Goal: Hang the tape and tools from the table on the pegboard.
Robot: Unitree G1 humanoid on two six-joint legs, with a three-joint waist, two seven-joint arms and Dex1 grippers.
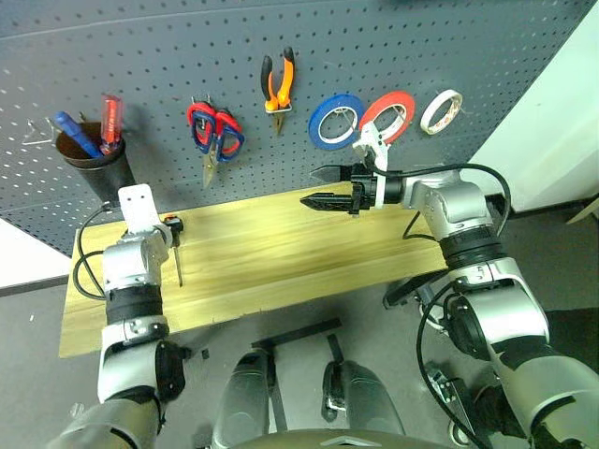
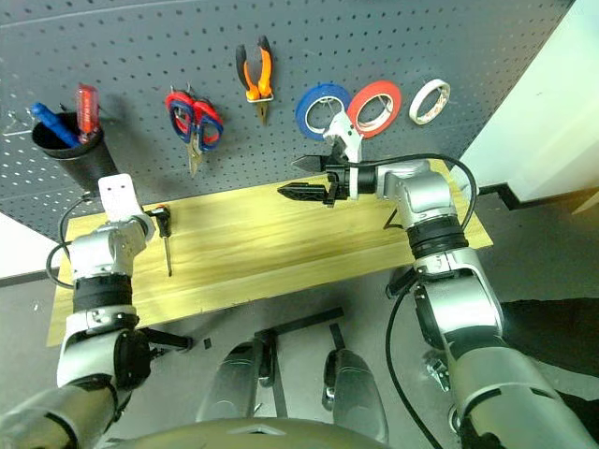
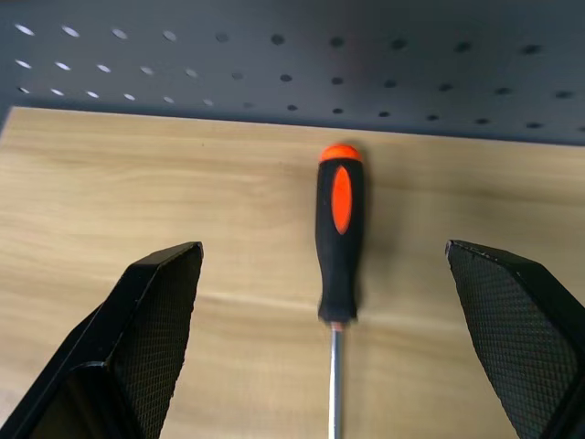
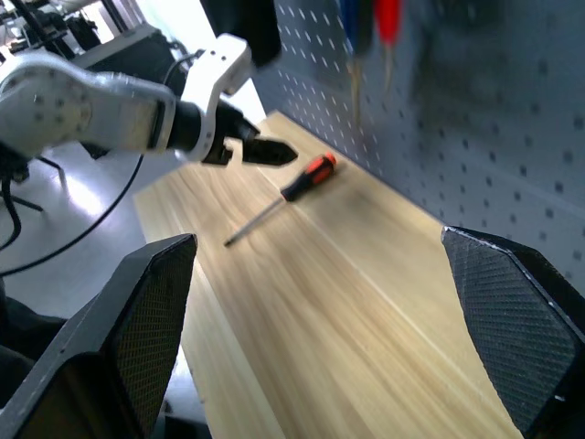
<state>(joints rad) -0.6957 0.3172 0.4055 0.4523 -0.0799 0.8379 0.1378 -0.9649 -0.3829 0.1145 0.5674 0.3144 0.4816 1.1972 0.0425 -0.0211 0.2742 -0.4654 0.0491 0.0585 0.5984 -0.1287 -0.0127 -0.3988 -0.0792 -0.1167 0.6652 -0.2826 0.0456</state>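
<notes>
Screwdriver [image 3: 339,233] tip cut off — L gripper [image 3: 343,343] open.

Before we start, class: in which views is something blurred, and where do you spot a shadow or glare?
Left wrist view: the screwdriver is sharp, with a soft shadow along its handle on the table; the near fingers look soft. Right wrist view: the pegboard and the tools hanging on it are blurred; bright glare behind the left pincer. Left eye view: the right pincer casts no clear shadow.
</notes>
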